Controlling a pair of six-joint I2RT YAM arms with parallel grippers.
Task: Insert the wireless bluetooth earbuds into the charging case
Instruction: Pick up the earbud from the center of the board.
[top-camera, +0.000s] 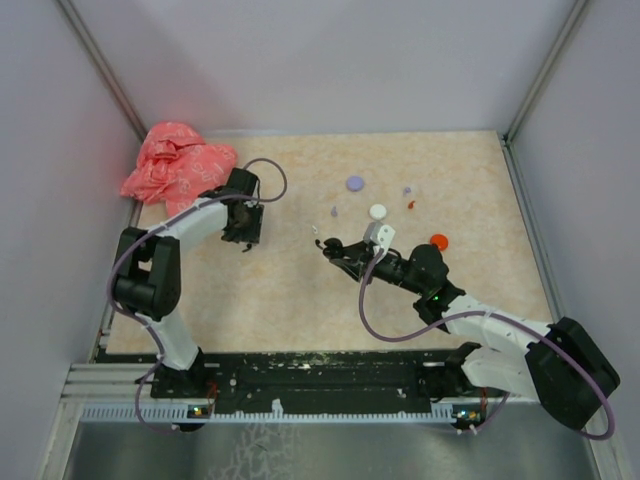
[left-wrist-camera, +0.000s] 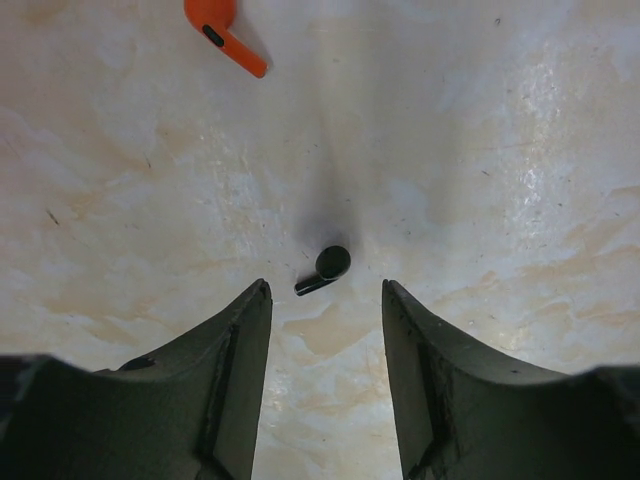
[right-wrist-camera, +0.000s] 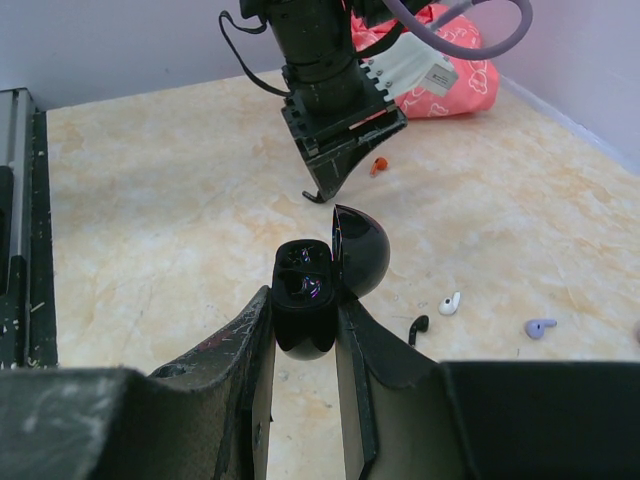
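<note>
The right hand (right-wrist-camera: 303, 300) gripped the one black charging case (right-wrist-camera: 300, 280), lid open, at the middle of the surface (top-camera: 250, 300). The left hand (left-wrist-camera: 325, 285), half open and holding nothing, straddled one black earbud (left-wrist-camera: 330, 265); one orange earbud (left-wrist-camera: 225, 30) lay near it. Three discs lay far and right of the case: lilac disc (top-camera: 355, 183), white disc (top-camera: 377, 211), orange-red disc (top-camera: 438, 241).

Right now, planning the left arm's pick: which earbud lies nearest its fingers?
The black earbud, just ahead of the left fingers; the orange one lies farther off.
</note>
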